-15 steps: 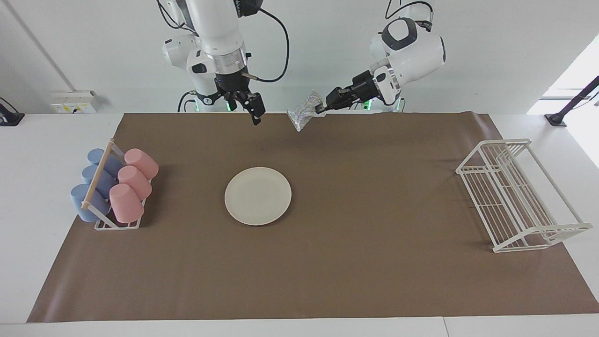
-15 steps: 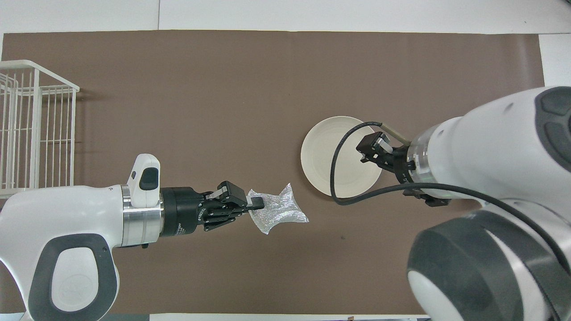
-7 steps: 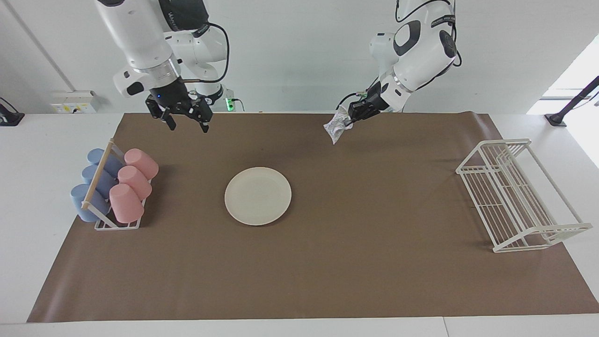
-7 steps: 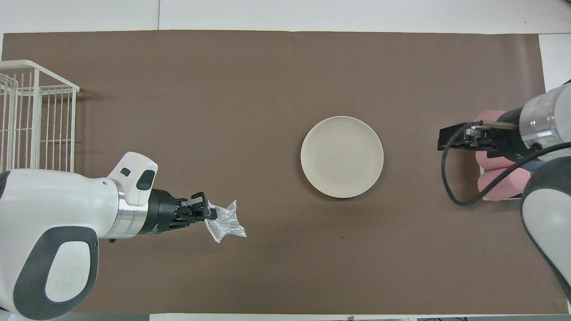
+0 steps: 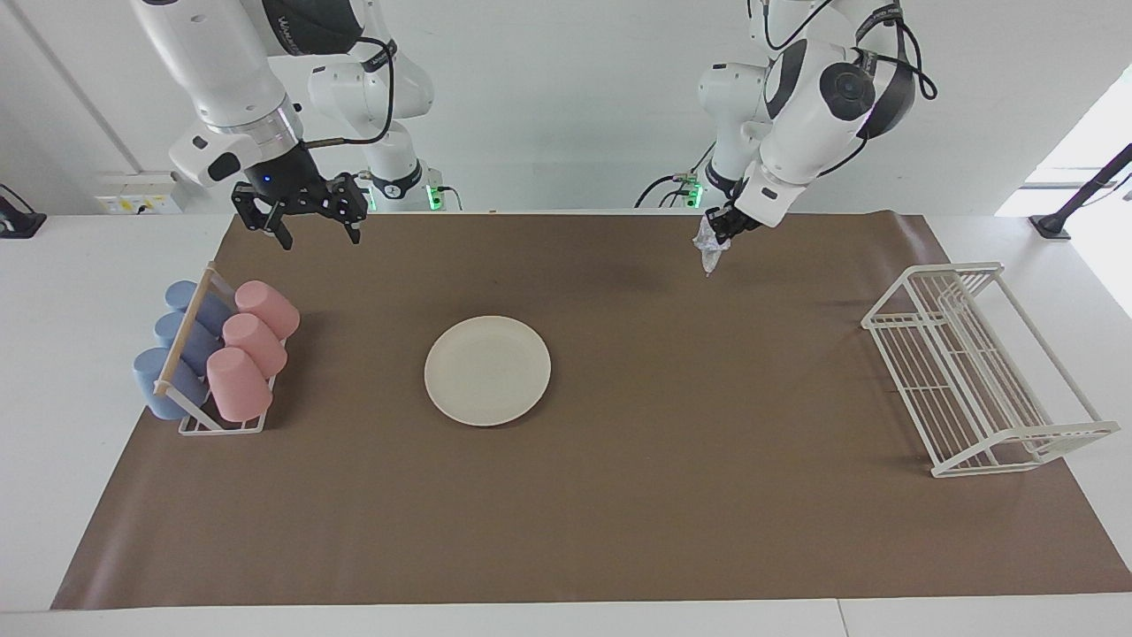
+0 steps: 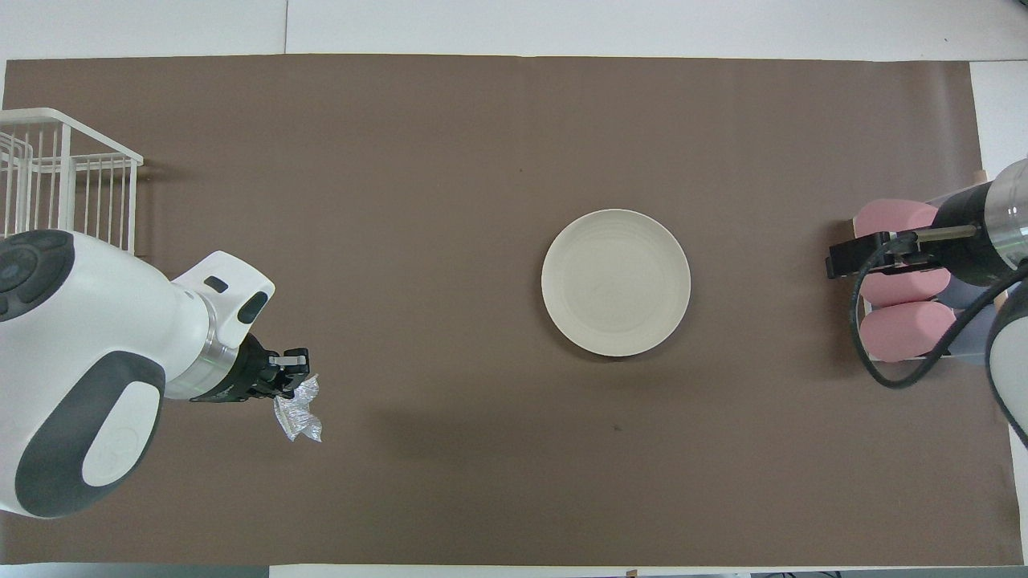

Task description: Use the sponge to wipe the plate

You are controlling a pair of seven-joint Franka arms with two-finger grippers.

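Both arms have swung apart toward their own table ends: the left gripper, clamped on the sponge, hangs over brown mat; the right gripper, fingers spread and empty, hangs near the cup rack. Mid-mat lies the plate; white wall behind.

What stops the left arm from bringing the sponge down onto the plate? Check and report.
Probably nothing. The left tool, shut on the sponge, hangs over bare mat toward its own end of the table. The plate lies uncovered mid-table, and the open right tool hangs near the cup rack.
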